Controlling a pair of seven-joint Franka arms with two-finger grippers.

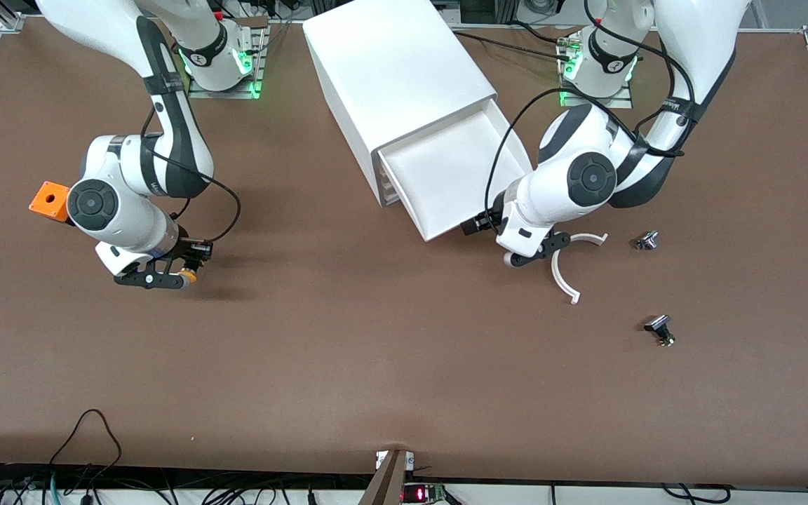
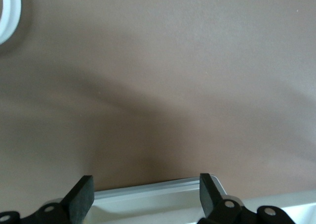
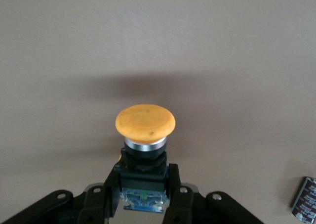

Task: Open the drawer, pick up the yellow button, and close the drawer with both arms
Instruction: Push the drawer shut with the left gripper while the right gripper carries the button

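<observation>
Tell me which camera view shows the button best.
The right wrist view: the button fills the middle, orange cap plain, its black-and-blue body clamped in the right gripper. The front view shows only a speck of orange at that gripper. The left wrist view shows none of it.

White printed text on a dark label at the lower right edge of the right wrist view; faint marks on white jointed robot arms (image 1: 590,179) too small to read.

High front camera over the table (image 1: 376,365); wrist cameras close above it, seemingly downward.
</observation>
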